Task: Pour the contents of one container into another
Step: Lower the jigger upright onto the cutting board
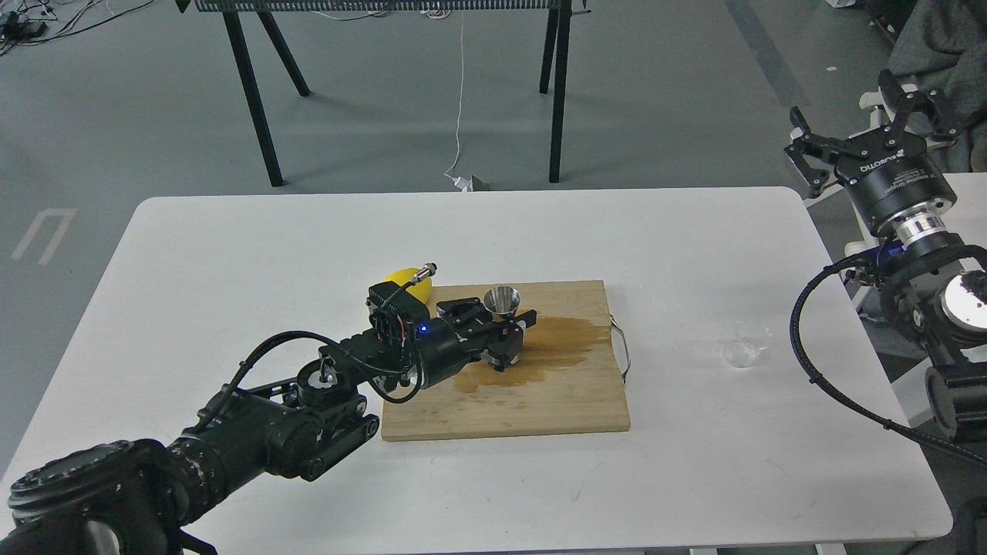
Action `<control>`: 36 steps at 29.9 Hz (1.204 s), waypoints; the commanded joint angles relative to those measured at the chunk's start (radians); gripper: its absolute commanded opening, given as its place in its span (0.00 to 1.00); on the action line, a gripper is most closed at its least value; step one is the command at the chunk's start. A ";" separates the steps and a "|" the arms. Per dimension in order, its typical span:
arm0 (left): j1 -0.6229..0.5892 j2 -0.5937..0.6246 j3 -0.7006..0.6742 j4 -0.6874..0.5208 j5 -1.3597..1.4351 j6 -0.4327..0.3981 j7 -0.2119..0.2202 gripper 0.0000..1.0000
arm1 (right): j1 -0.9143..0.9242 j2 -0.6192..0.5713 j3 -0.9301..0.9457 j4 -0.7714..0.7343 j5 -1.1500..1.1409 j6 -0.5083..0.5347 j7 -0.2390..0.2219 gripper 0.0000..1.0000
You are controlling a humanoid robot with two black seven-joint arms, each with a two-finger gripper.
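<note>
— Where is everything sitting right now?

— Mid-frame, a wooden cutting board (540, 401) is lying on the white table (231, 254). The steel jigger (502, 300) is standing upright near the board's upper edge, open cone facing up. Right of the board, well apart from it and out on the bare tabletop, the little clear glass cup (745, 344) is sitting upright by itself.

— And the arms?

— The left gripper (515, 337) is reaching in from the lower left, its fingers lying to either side of the jigger's lower half. I judge it is steadying or gripping the jigger so it cannot tip during a pour, but the dark fingers are hiding the contact, so whether they are clamped on the steel or merely bracketing it, I cannot tell. The right gripper (867, 139) is hanging in the upper right of the frame, off past the table edge, fingers spread wide and holding nothing.

— What is that dark patch?

— A brown wet stain (555, 343) is spreading across the board's middle, from the jigger's base toward the right edge; it looks like spilled liquid. A lemon (406, 280) is peeking out behind the left wrist, at the board's upper left corner.

— So where does the task stand?

— The cup looks empty or nearly so, though clear glass at that size is hard to read.
</note>
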 commanded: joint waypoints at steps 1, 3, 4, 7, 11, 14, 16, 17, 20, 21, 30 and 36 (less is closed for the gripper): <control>0.002 0.000 -0.001 0.000 0.000 0.000 0.000 0.45 | 0.000 0.000 0.000 0.000 0.000 0.000 0.000 0.99; 0.004 0.000 -0.001 -0.001 0.000 0.000 0.000 0.46 | 0.000 0.000 0.001 0.000 0.000 0.000 0.000 0.99; 0.007 0.000 0.001 -0.003 0.000 0.000 0.000 0.47 | 0.000 0.000 0.000 0.000 0.000 0.000 0.000 0.99; 0.008 0.000 -0.001 -0.009 0.000 0.002 0.000 0.53 | 0.000 0.000 0.001 0.000 0.000 0.000 0.000 0.99; 0.008 0.000 -0.001 -0.014 -0.001 0.023 0.000 0.77 | -0.002 0.000 0.001 0.000 0.001 0.000 0.000 0.99; 0.014 0.000 -0.001 -0.014 -0.003 0.023 0.000 0.84 | -0.005 -0.001 0.000 0.002 0.001 0.000 0.000 0.99; 0.016 0.000 -0.001 -0.014 -0.003 0.023 0.000 0.87 | -0.005 -0.006 0.001 0.003 0.001 0.001 0.000 0.99; 0.017 0.000 -0.001 -0.014 -0.003 0.023 0.000 0.87 | -0.006 -0.006 0.000 0.003 0.001 0.001 0.000 0.99; 0.027 0.000 -0.001 -0.017 -0.003 0.023 0.000 0.87 | -0.008 -0.006 0.001 0.003 0.001 0.001 0.000 0.99; 0.027 0.000 -0.001 -0.017 -0.003 0.023 0.000 0.87 | -0.008 -0.006 0.001 0.003 0.001 0.003 0.000 0.99; 0.042 0.000 -0.002 -0.040 -0.005 0.023 0.000 0.87 | -0.009 -0.006 0.001 0.003 0.003 0.005 0.000 0.99; 0.070 0.003 -0.007 -0.098 -0.005 0.023 0.000 0.87 | -0.009 -0.006 0.000 0.003 0.003 0.005 0.003 0.99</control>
